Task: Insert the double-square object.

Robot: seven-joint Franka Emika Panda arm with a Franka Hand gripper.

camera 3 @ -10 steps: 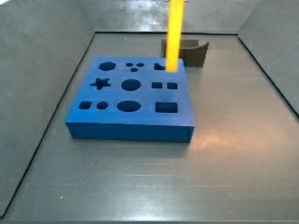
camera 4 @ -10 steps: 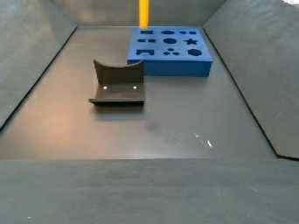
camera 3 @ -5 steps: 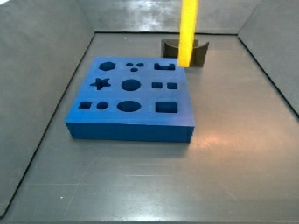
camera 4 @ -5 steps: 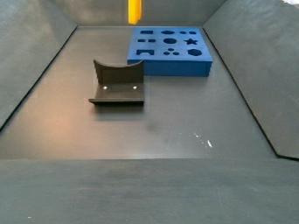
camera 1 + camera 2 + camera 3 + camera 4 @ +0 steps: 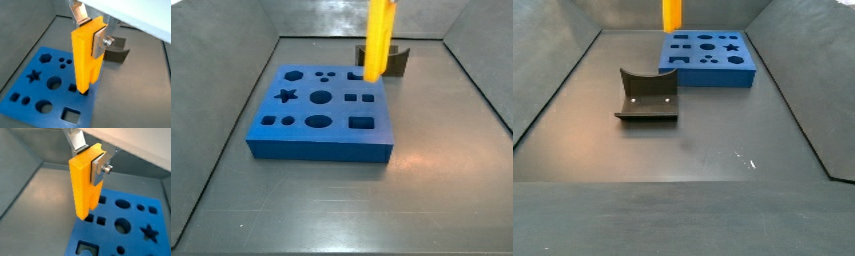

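Double-square object (image 5: 87,55): bright yellow, tall and narrow, matte, square-edged; hangs upright, lower end down; split into two legs made out in both wrist views. Gripper (image 5: 91,31) clamped on its upper part in both wrist views (image 5: 92,161); silver finger plate (image 5: 101,40) flat against one side face, second plate (image 5: 79,12) showing above the top edge; jaws closed onto the bar, nothing else between them.

Position: bar below the gripper, lower end above the blue block (image 5: 30,97), over the small holes near that block's edge; clear of the surface in a side view (image 5: 380,40), no contact noted. Dark fixture (image 5: 118,52) beyond the gripper, apart from bar and block.

Change from half a second earlier: bar shifted slightly sideways in a side view, back to the left, in over the block, with its lower end at the same height; block and fixture (image 5: 647,95) unmoved.

Limits: gripper itself out of frame in both side views; only a short length of bar visible at the frame's top edge (image 5: 671,14); which hole lies under the bar's end, cannot tell.
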